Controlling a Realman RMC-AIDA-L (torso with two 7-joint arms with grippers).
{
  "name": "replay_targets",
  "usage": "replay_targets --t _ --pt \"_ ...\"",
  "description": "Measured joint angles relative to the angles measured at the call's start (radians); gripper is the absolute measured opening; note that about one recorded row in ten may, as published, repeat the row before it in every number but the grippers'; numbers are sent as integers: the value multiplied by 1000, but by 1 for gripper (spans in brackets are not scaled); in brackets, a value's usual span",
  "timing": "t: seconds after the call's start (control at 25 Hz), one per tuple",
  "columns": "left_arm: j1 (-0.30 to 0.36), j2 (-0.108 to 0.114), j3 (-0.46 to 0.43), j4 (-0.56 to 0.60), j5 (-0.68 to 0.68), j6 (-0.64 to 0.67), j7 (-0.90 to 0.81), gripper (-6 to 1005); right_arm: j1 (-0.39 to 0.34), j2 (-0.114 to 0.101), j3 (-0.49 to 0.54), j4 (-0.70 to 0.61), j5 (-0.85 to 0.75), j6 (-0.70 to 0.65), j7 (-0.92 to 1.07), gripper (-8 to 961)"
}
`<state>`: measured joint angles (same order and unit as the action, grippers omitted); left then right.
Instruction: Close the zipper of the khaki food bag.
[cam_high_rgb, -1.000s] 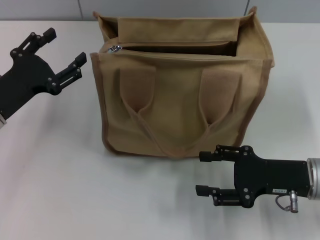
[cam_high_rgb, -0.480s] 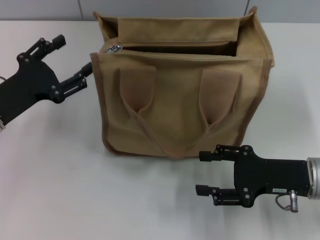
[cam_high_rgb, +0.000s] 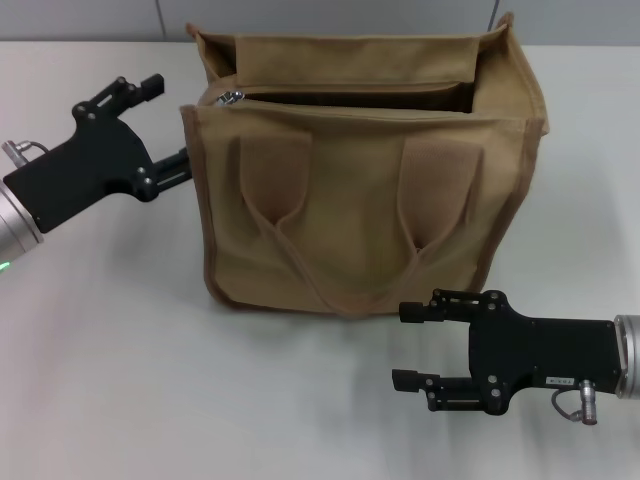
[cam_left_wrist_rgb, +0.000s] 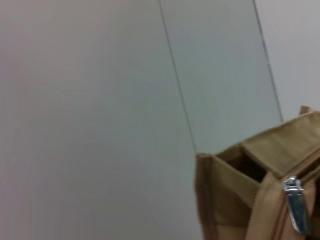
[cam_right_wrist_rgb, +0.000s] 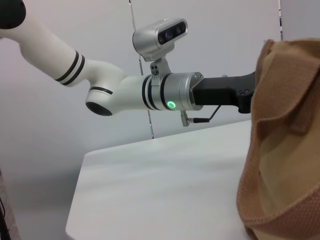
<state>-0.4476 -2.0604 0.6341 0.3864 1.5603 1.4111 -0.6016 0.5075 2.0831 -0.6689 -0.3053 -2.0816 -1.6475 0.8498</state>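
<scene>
The khaki food bag (cam_high_rgb: 360, 190) stands upright in the middle of the table, handles facing me. Its zipper (cam_high_rgb: 340, 106) is open along the top, showing a dark gap. The silver slider (cam_high_rgb: 232, 97) sits at the bag's left end and also shows in the left wrist view (cam_left_wrist_rgb: 296, 205). My left gripper (cam_high_rgb: 168, 122) is open just left of the bag's upper left corner, its lower finger against the bag's side edge. My right gripper (cam_high_rgb: 402, 345) is open and empty, low over the table in front of the bag.
White table (cam_high_rgb: 120, 340) all round the bag, with a grey wall behind it. In the right wrist view the left arm (cam_right_wrist_rgb: 150, 92) reaches toward the bag's side (cam_right_wrist_rgb: 285, 150).
My left gripper has moved right and closer to the bag's upper left corner. The right gripper and the bag have not moved.
</scene>
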Motion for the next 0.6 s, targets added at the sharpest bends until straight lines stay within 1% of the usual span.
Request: replay_targets --t 0.12,0.28,0.32,0.44,0.6 --pt "2 -3 -32 1 -3 3 22 832 -1 0 0 0 0 0 0 725" --pt "19 -5 -108 -2 -11 54 46 832 -1 0 0 0 0 2 0 725" --pt "19 -5 -108 -2 -11 54 46 832 -1 0 0 0 0 3 0 725" --pt "26 -8 -166 -38 -15 73 109 832 -1 0 0 0 0 7 0 725" --pt "26 -9 -182 -74 -23 77 157 832 1 0 0 0 0 7 0 725"
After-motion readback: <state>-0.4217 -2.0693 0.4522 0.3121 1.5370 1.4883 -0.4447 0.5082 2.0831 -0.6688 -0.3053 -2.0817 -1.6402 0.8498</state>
